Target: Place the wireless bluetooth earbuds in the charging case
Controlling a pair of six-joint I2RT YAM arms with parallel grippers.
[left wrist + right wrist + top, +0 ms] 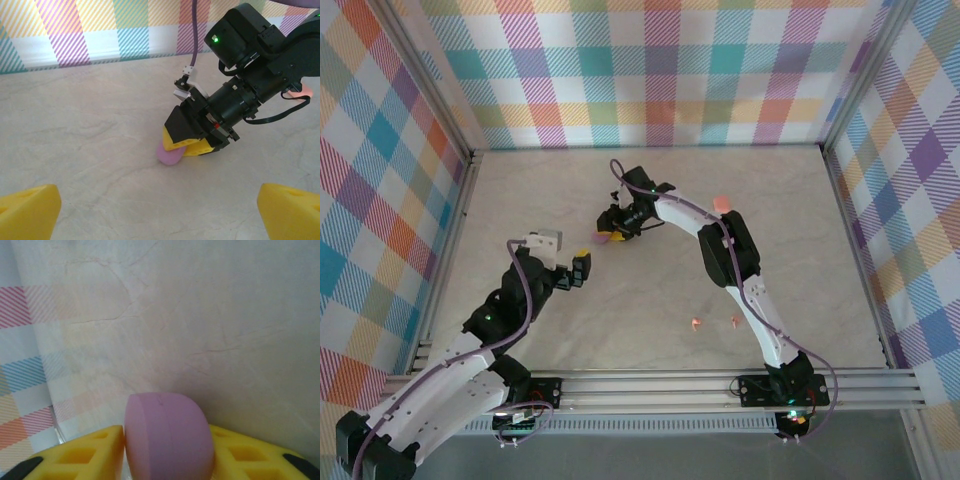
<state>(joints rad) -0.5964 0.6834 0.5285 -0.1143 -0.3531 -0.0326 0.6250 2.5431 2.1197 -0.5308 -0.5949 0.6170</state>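
Observation:
My right gripper (pixel 616 236) is shut on a small rounded lilac-purple charging case (pixel 612 240) at the middle of the table, low on the surface. In the right wrist view the case (pixel 167 437) sits tight between the yellow fingers (pixel 90 452), with a seam down its side. The left wrist view shows that case (pixel 170 154) touching the tabletop under the right gripper (pixel 192 145). My left gripper (pixel 579 266) stands open a short way to the near left, its yellow fingertips (pixel 30 210) wide apart with nothing between them. Two tiny salmon-orange earbuds (pixel 695 323) (pixel 735 321) lie near the right arm. The lilac earbuds are hidden.
A salmon-orange case (pixel 723 203) rests just behind the right arm's elbow. Checked cloth walls and aluminium rails (pixel 470 160) enclose the marble-patterned table (pixel 800 250). Open tabletop lies at the far right and back.

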